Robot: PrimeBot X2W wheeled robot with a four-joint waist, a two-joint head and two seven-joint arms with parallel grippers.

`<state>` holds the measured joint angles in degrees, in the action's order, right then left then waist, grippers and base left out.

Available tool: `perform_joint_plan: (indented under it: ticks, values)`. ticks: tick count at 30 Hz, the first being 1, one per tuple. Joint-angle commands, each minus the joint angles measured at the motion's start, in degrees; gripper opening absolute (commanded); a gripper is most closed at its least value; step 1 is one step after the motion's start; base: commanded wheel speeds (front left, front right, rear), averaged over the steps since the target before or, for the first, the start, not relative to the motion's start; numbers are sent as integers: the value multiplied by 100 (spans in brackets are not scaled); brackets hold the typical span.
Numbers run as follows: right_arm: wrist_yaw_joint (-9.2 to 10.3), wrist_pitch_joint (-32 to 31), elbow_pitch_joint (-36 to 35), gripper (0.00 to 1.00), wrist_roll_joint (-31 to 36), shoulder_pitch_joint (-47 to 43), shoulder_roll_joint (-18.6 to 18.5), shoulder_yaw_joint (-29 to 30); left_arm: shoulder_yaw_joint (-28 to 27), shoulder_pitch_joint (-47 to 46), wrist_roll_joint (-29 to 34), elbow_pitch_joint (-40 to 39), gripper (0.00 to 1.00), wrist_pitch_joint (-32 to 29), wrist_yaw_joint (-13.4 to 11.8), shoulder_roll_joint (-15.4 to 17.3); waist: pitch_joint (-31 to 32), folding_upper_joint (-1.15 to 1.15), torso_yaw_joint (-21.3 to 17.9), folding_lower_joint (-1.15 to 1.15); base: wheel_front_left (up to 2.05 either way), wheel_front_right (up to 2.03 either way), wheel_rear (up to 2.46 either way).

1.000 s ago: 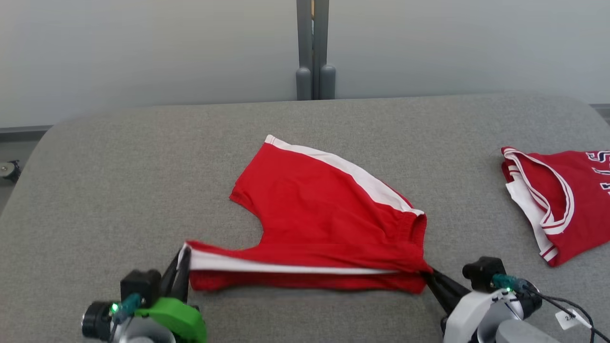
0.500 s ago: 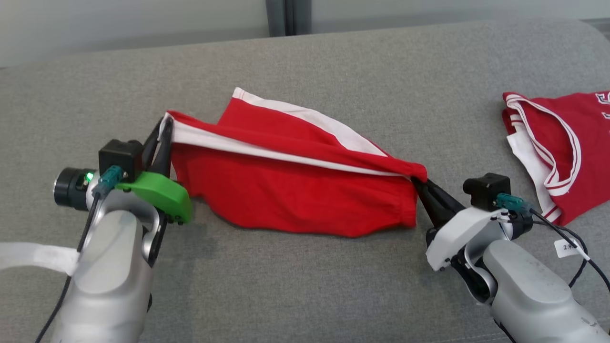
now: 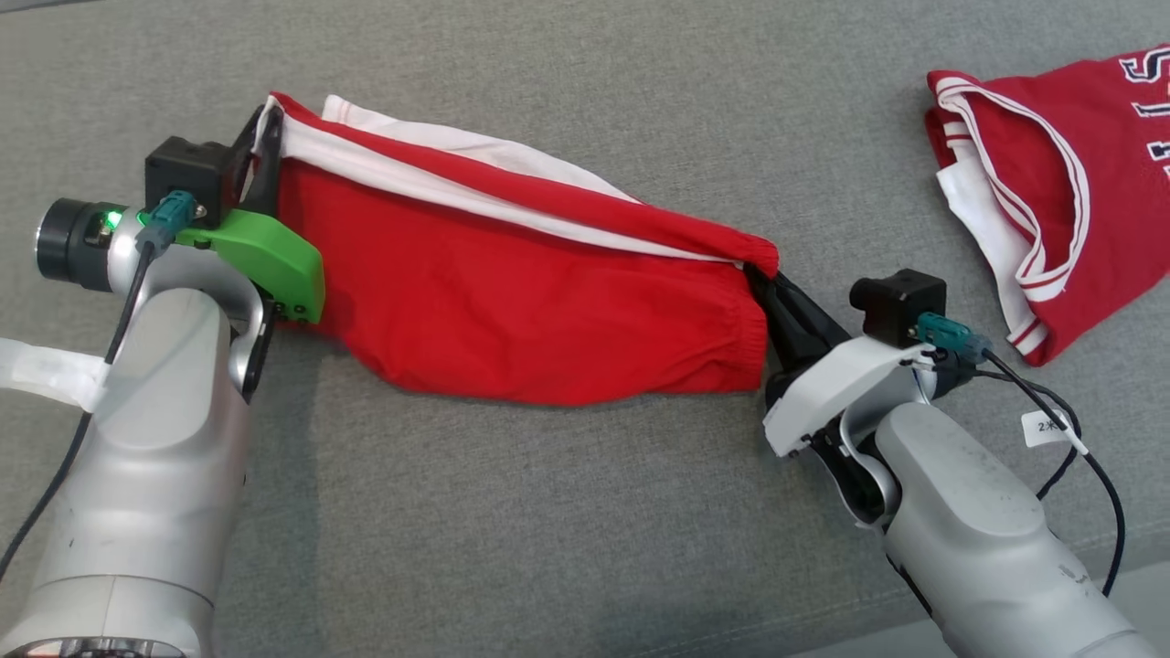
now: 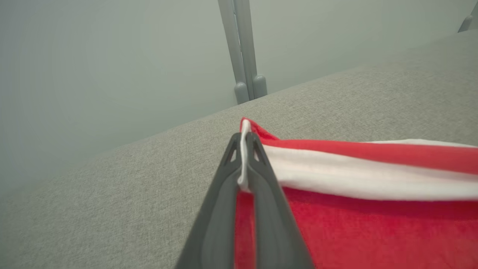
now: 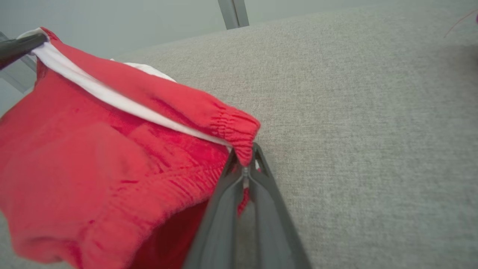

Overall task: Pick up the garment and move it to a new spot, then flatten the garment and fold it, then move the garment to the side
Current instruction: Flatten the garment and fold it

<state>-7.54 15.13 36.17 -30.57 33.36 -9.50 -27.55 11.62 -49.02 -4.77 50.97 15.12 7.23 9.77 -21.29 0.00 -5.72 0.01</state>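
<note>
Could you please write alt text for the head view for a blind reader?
Two grippers hold red shorts stretched between them over a grey surface: left gripper shut on the white-striped end, right gripper on the elastic waistband. A red jersey lies far right.

Garment (image 3: 521, 302): over the middle of the desk (image 3: 548, 530), stretched from 10 o'clock to 3 o'clock between the two claws.
Left claw (image 3: 263, 119): at the garment's 10 o'clock corner, pinched on its edge.
Right claw (image 3: 757, 272): at the garment's 3 o'clock corner, pinched on that end.
Second garment (image 3: 1033, 183): lying on the desk at 2 o'clock, beyond the right claw, well apart from the held one.
Post (image 4: 242, 56): behind the desk's far edge, at 12 o'clock from the left claw.
</note>
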Motion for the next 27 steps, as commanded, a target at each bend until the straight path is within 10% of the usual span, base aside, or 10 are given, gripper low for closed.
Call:
perform_joint_plan:
  ticks: [1,7,8,9,10,11,27]
  values:
    - [12,-1,37,0,120,140,88,26,-10,-164,38,109,0,-3,-19,85,-309,0,-326,-1,0,0,0]
    - [12,-1,50,0,298,196,235,125,-23,-283,24,296,0,-3,-38,81,-358,0,-387,-1,0,0,0]
    - [12,-2,33,22,321,185,243,157,-64,-278,-37,296,29,-3,-37,52,-362,0,-387,-1,0,0,0]
    - [12,-2,2,41,313,162,257,180,-104,-259,-90,230,100,-3,-31,21,-361,0,-387,-1,0,0,0]
    - [12,-2,-10,84,322,128,262,189,-105,-212,-68,190,100,-3,-28,15,-354,0,-383,-1,0,0,0]
    - [12,-2,-28,100,378,106,233,212,-118,-150,-77,148,100,-3,-26,2,-344,0,-373,-1,0,0,0]
    - [10,-1,-1637,100,2415,-813,403,2434,-718,971,-409,-433,100,-3,-39,-153,189,0,-165,-1,0,0,0]
